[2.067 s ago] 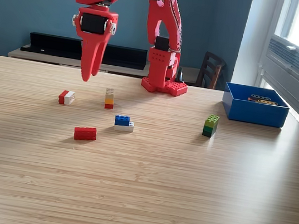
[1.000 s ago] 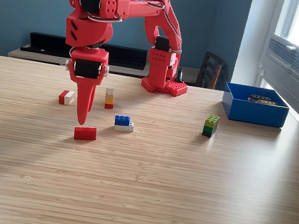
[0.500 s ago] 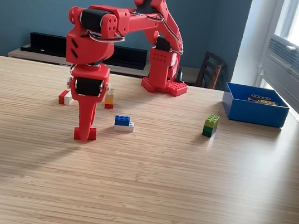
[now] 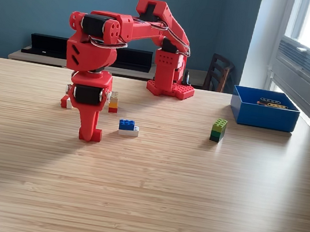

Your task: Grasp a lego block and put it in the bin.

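My tool [image 4: 89, 135], left of frame centre, meets the tabletop [image 4: 188, 203] over a red block [image 4: 96, 136]; its jaws are nearly closed, most likely on the block. I'd confirm the grasp before lifting.

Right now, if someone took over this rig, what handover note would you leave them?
Gripper: down at the table over the red block, which is mostly hidden by the fingers; it has closed, most likely on the block.
Other blocks on the table: blue-and-white block, green stack, yellow-orange-red stack, red-and-white block partly behind the arm.
Bin: at the exterior view's right, already holding a few pieces.
Done: reach to the red block.
Left: confirm the grasp, lift, carry to the bin, release.
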`<state>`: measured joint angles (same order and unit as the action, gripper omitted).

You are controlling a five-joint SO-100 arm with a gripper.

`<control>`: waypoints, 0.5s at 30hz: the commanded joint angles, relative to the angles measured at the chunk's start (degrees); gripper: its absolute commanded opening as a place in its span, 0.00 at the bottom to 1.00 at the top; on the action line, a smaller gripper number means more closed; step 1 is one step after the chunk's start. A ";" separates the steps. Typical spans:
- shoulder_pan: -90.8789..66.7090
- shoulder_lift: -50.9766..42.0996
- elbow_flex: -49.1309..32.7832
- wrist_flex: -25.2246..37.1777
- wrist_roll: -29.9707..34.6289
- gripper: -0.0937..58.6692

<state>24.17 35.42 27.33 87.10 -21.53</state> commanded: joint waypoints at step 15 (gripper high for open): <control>-5.80 24.08 15.47 -0.53 12.66 0.00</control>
<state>20.65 44.03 39.99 86.22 -9.93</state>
